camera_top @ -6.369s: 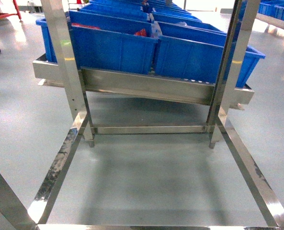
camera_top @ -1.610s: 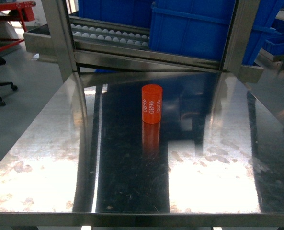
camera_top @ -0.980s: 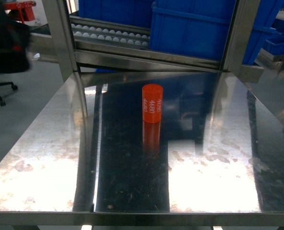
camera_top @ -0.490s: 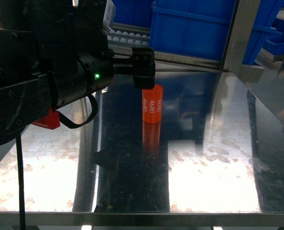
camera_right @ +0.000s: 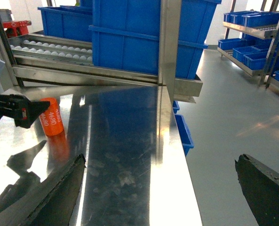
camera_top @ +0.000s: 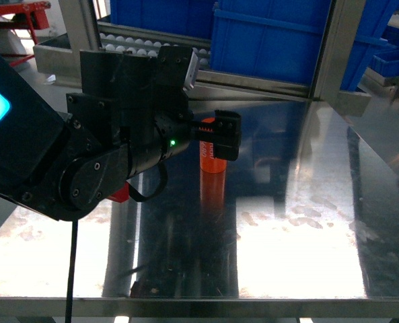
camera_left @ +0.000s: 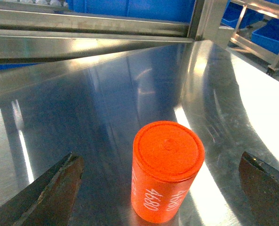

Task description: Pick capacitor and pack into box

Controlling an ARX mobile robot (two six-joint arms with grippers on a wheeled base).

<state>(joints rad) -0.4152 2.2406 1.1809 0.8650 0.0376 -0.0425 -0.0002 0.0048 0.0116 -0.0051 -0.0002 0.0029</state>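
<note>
The capacitor (camera_top: 211, 163) is an orange cylinder with white print, standing upright on the steel table (camera_top: 300, 222). My left gripper (camera_top: 217, 134) is open at the level of its top. In the left wrist view the capacitor (camera_left: 165, 174) stands between the two spread fingers (camera_left: 59, 183), and neither touches it. My right gripper (camera_right: 160, 162) is open with nothing in it, over the table's right edge, and is outside the head view. From the right wrist I see the capacitor (camera_right: 51, 122) and the left gripper (camera_right: 17, 110) at the far left. The box is out of view.
Blue bins (camera_top: 273, 40) sit on a slanted roller rack (camera_top: 138, 47) behind the table. Steel posts (camera_top: 330, 54) rise at its back corners. More blue bins (camera_right: 252, 19) stand on shelves across the grey floor to the right.
The left arm came in from the left, moved right and dropped from above the capacitor to its top's level. The capacitor has not moved.
</note>
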